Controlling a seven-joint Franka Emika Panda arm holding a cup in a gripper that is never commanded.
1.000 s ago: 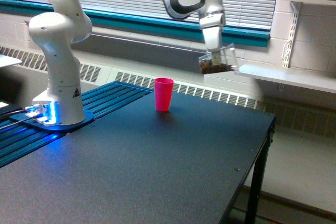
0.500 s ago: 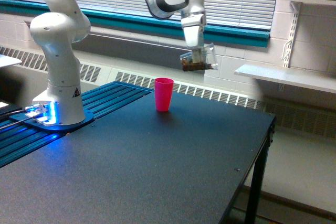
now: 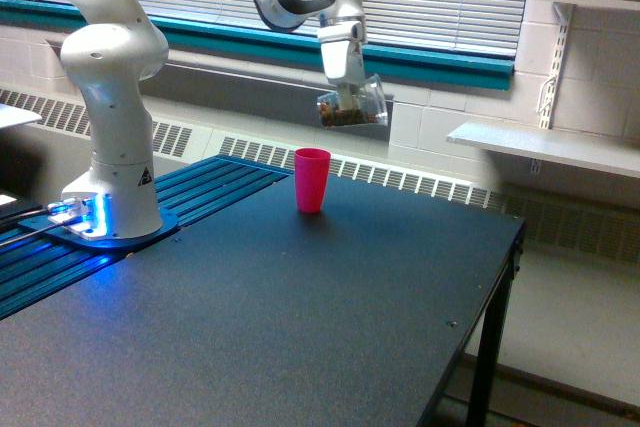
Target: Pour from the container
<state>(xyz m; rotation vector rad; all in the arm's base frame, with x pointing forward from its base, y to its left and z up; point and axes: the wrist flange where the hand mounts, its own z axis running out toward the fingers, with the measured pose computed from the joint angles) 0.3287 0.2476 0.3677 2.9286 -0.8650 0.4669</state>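
My gripper (image 3: 345, 99) hangs from the white arm and is shut on the container (image 3: 353, 107), a small clear plastic cup with brown granular bits at its bottom. The cup is tilted in the air, above and slightly to the exterior view's right of the pink cup (image 3: 311, 179). That opaque pink cup stands upright on the dark table (image 3: 300, 317), near its far edge. No bits are visibly falling.
The arm's white base (image 3: 110, 147) stands on a blue-lit plate at the exterior view's left. A window with blinds and a teal sill runs behind. A white shelf (image 3: 545, 145) is at the right, beyond the table's right edge.
The gripper with the clear cup has moved steadily to the exterior view's left, from well right of the pink cup to nearly above it. The pink cup has not moved.
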